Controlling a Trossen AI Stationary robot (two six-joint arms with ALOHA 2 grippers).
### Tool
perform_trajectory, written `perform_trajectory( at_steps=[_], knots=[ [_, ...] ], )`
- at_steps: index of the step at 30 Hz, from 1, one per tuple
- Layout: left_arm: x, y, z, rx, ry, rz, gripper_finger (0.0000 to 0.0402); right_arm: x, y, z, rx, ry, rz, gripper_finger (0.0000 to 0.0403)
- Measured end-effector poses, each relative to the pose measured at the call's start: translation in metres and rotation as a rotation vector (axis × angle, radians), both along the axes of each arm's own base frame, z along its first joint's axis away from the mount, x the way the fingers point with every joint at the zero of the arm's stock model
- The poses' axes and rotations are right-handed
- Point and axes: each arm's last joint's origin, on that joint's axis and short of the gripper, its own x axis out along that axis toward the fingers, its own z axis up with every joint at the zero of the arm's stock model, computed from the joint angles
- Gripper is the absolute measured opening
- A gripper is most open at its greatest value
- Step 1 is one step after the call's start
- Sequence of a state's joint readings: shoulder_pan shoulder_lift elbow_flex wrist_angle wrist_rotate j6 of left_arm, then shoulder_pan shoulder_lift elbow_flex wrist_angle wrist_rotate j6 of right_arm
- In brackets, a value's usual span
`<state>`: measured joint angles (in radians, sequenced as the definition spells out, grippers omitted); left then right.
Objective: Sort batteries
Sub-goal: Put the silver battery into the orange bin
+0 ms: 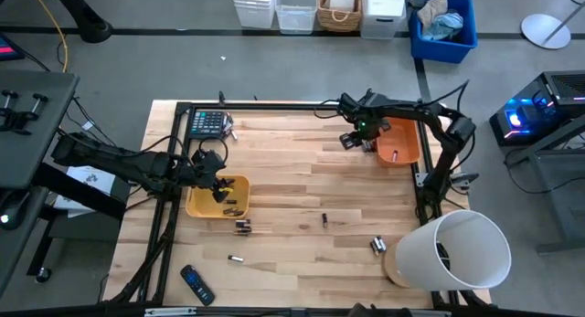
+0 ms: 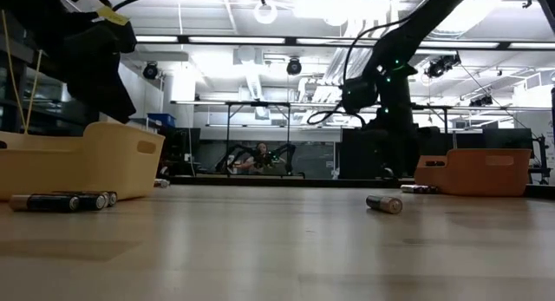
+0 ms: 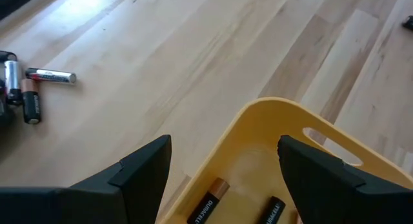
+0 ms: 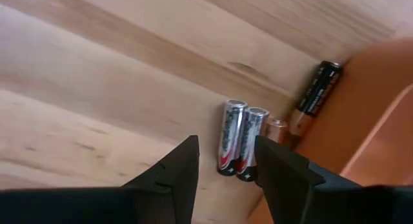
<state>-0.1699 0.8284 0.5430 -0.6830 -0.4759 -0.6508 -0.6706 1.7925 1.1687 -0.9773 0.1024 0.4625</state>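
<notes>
Two silvery batteries (image 4: pixel 239 139) lie parallel beside the orange bin (image 4: pixel 361 121).

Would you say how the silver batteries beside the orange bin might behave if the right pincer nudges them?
The silver batteries are smooth cylinders lying flat on wood, so they would probably roll sideways. Lying next to other batteries, they may jam there instead. The shiny casing looks slippery.
</notes>
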Motion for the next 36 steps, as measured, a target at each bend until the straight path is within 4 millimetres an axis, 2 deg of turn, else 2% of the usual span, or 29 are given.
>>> perform_trajectory(
  at_steps=[7, 16, 27, 36],
  knots=[
    [0.000, 0.000, 0.000, 0.002, 0.000, 0.002, 0.0271, -0.001, -0.001, -0.001, -0.010, 0.011, 0.008, 0.0144],
    [0.000, 0.000, 0.000, 0.004, -0.001, 0.004, 0.0271, -0.008, 0.006, -0.014, 0.037, 0.041, 0.034, 0.0144],
    [0.000, 0.000, 0.000, 0.005, -0.001, 0.004, 0.0271, 0.005, 0.014, -0.015, -0.005, -0.001, 0.097, 0.0144],
    [0.000, 0.000, 0.000, 0.005, -0.001, 0.005, 0.0271, 0.000, 0.009, -0.014, -0.032, 0.028, 0.055, 0.0144]
  ],
)
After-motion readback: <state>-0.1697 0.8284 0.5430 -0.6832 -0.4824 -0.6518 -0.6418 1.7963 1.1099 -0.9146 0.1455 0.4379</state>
